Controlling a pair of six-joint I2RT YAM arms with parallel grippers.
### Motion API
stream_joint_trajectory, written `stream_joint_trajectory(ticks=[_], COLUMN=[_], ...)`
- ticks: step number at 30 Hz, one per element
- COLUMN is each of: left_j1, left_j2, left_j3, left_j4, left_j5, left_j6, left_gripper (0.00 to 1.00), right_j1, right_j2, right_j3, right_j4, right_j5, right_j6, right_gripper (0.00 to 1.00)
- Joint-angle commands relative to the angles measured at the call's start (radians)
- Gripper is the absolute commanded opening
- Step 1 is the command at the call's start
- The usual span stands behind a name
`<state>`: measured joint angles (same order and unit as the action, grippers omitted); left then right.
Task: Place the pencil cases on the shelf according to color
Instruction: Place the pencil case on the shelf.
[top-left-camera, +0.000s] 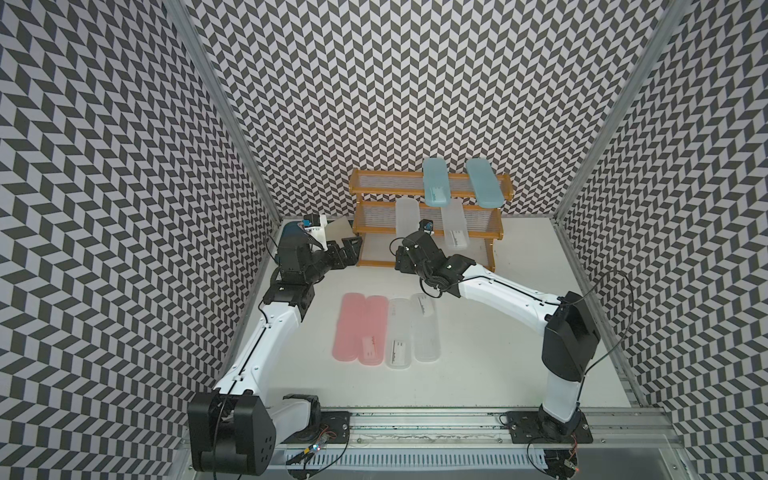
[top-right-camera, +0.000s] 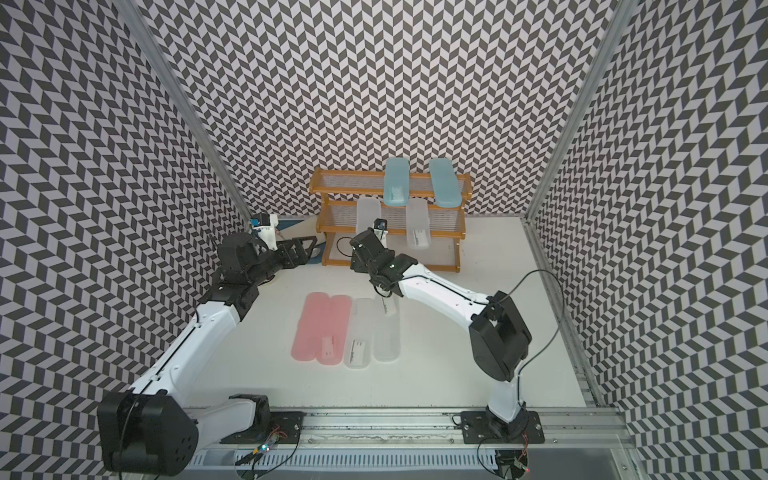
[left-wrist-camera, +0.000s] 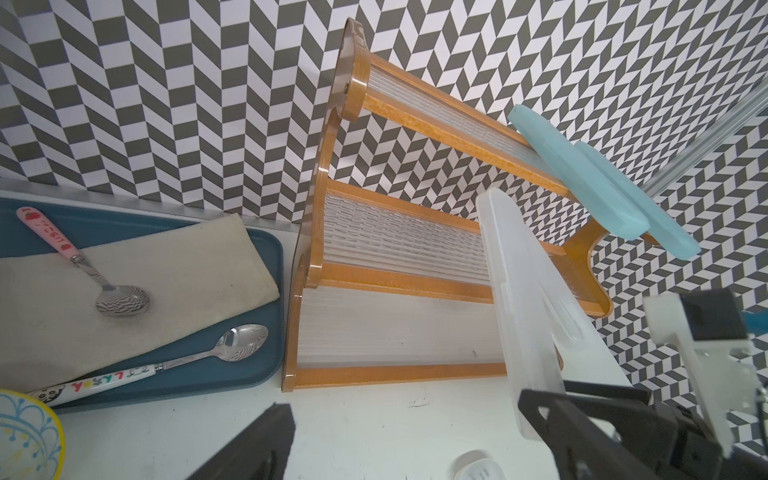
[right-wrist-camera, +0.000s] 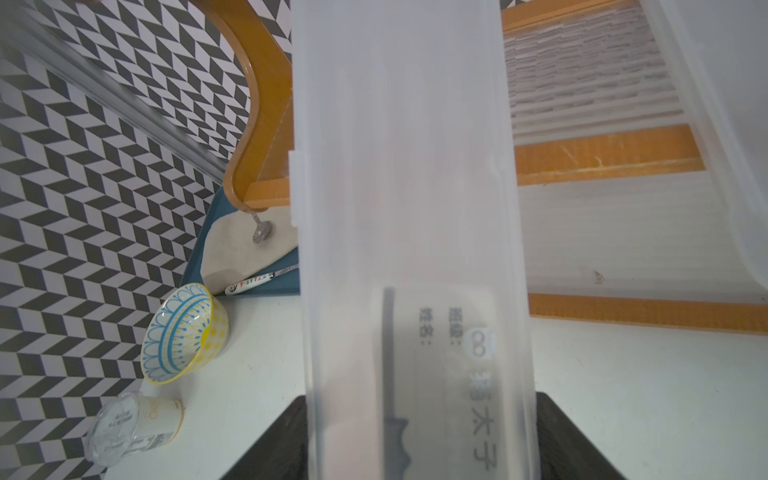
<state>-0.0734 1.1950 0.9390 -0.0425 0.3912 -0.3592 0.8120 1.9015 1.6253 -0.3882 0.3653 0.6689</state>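
Nearest me, bare white table (top-left-camera: 478, 365) runs from the front rail to a row of four pencil cases lying flat side by side: two pink (top-left-camera: 348, 328) (top-left-camera: 372, 330) touching along their long edges, then two frosted white (top-left-camera: 399, 334) (top-left-camera: 426, 326). Wide free surface to their right. Beyond them, the left gripper (top-left-camera: 345, 251) hovers by the shelf's left post, jaws apart, nothing between. The right gripper (right-wrist-camera: 419, 436) is clamped on the near end of a third white case (top-left-camera: 405, 218), whose far end reaches over the middle tier; contact there unclear. The shelf (top-left-camera: 386, 192) has three tiers. A fourth white case (top-left-camera: 454, 226) overhangs the middle tier's front rail; two blue cases (top-left-camera: 435, 183) (top-left-camera: 484, 183) overhang the top tier. Case total: eight. In the far left corner sits a blue tray (left-wrist-camera: 274, 291).
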Motion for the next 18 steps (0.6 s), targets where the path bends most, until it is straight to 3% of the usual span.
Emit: stream_joint_trajectory(ticks=[1,9,18], left_j1=[0.000,0.000,-0.001], left_j2=[0.003,-0.004,-0.004], left_j3=[0.000,-0.006,-0.020], left_j4=[0.007,0.022,0.044], left_j5=[0.030,0.057,0.099], left_j6=[-0.007,-0.020,-0.029], left_gripper=[1.00,0.99,0.99], right_j1=[-0.018,-0.060,-0.078], right_j2=[0.067,0.211,0.321], right_j3=[0.081,0.277,0.417], right_j4=[0.033,-0.015,-0.050], right_j5=[-0.013,-0.016,-0.029], right_j6=[-0.027,-0.053,-0.053], right_gripper=[0.67,0.68,0.77])
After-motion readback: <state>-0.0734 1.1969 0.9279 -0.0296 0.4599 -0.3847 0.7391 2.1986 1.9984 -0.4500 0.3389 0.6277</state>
